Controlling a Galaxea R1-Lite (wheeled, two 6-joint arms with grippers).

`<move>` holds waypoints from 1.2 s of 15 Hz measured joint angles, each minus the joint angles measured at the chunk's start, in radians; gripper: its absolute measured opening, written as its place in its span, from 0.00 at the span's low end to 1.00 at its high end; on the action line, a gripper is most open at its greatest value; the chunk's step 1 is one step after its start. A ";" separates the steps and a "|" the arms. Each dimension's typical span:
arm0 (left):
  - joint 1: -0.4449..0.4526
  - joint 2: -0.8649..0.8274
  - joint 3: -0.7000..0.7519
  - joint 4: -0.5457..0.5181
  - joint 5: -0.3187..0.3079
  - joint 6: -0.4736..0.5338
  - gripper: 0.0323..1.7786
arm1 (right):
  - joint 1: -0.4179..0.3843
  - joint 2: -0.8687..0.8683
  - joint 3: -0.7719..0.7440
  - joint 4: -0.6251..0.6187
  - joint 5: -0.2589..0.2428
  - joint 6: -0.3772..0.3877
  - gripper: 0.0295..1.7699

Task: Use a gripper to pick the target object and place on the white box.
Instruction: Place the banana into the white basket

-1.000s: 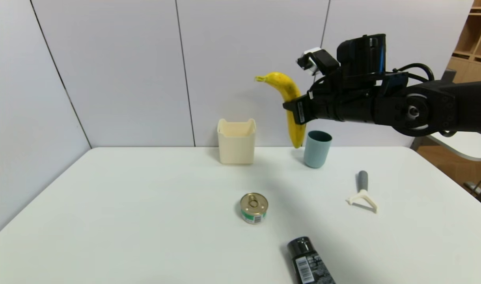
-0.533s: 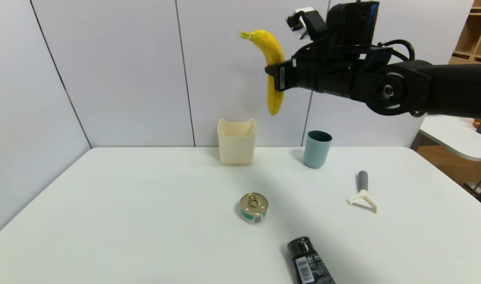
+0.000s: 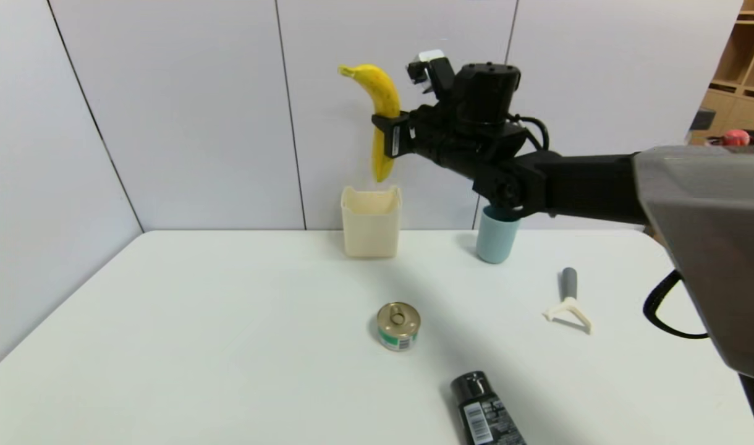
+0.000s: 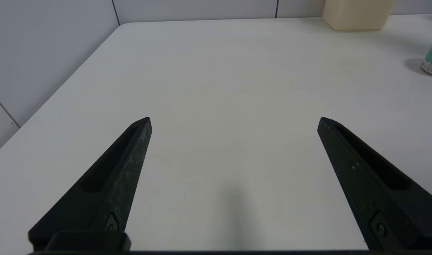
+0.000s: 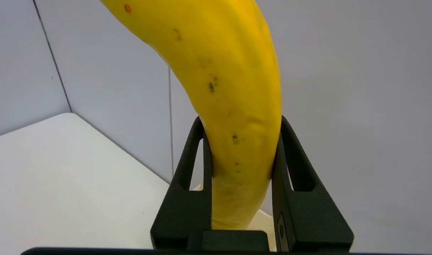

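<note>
High above the back of the desk [image 3: 228,321], the right gripper [image 3: 390,133] is clenched around the banana [image 3: 382,105], its two black fingers [image 5: 187,177] pressing the fruit's sides about midway along its length. The banana hangs nearly upright (stem end at the top, curving toward the robot's left), and its lower tip sits just above the open top of the white box [image 3: 371,222] without touching the rim. In the right wrist view the cream edge of the box shows below the banana's lower end.

The white box stands at the rear of the desk against the wall, with a teal cup [image 3: 496,238] well apart to its right, partly hidden behind the right arm. Nearer the robot lie a small gold-topped can [image 3: 398,326], a peeler [image 3: 568,303] and a black tube [image 3: 485,411] with a barcode.

The left gripper [image 4: 233,122] is parked low over the desk's left side, its fingers spread wide and holding nothing.
</note>
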 joint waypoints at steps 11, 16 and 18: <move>0.000 0.000 0.000 0.000 0.000 0.000 0.95 | -0.038 0.170 -0.003 -0.215 0.043 0.000 0.25; 0.000 0.000 0.000 0.000 0.001 0.001 0.95 | -0.046 0.197 -0.006 -0.252 0.048 0.000 0.25; 0.000 0.000 0.000 0.000 0.000 0.001 0.95 | -0.051 0.201 -0.008 -0.251 0.050 0.000 0.25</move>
